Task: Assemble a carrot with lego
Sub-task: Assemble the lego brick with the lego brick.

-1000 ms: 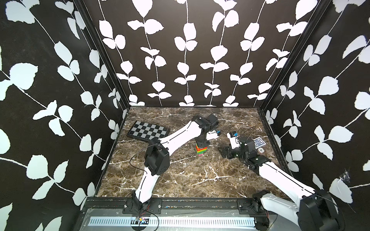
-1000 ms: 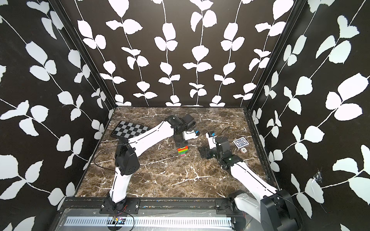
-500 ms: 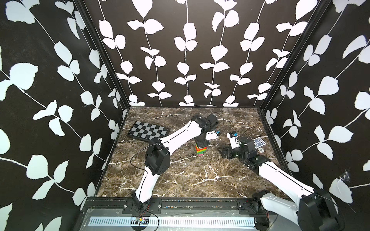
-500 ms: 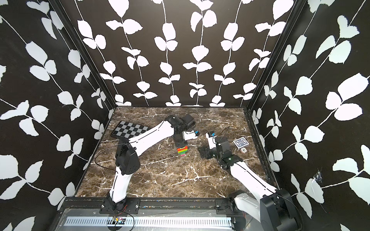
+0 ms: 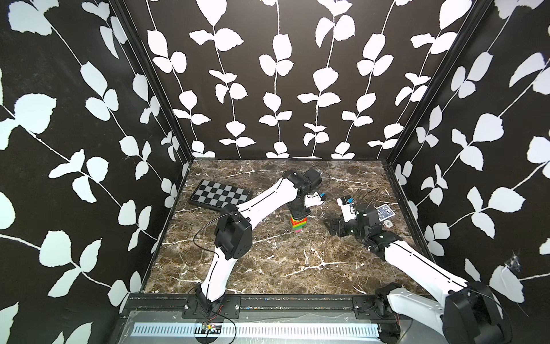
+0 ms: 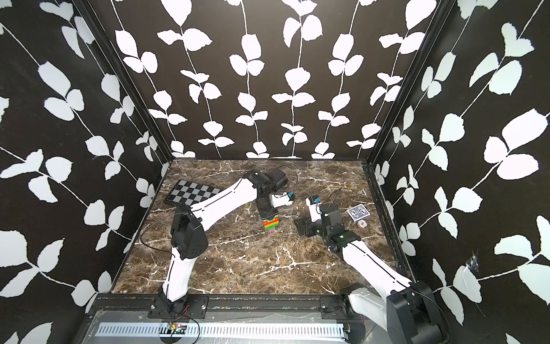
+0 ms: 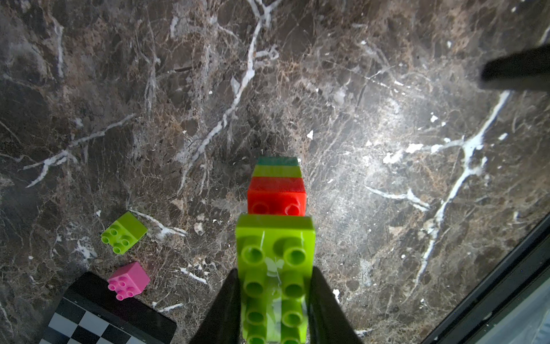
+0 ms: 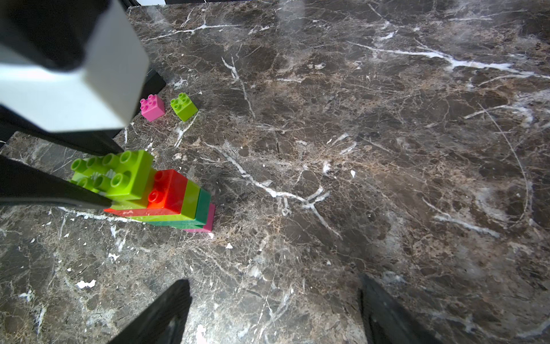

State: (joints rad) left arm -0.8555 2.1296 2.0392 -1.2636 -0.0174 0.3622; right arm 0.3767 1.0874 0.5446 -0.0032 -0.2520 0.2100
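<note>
The carrot (image 5: 298,224) (image 6: 271,225) stands upright mid-table as a stepped stack of pink, green, lime and red-orange bands (image 8: 178,202). On its top sits a long lime brick (image 7: 275,253) (image 8: 119,175). My left gripper (image 7: 275,271) (image 5: 300,213) reaches down from above and is shut on that brick, one finger on each long side. A loose small lime brick (image 7: 123,232) (image 8: 184,106) and a pink brick (image 7: 128,280) (image 8: 152,107) lie on the marble beside the board. My right gripper (image 8: 272,281) (image 5: 333,227) hovers low to the right of the carrot, open and holding nothing.
A black-and-grey checkered board (image 5: 220,194) (image 6: 190,192) lies at the back left, partly under the left arm. A card deck (image 5: 386,212) and a small round item (image 5: 387,224) sit near the right wall. Patterned walls close three sides.
</note>
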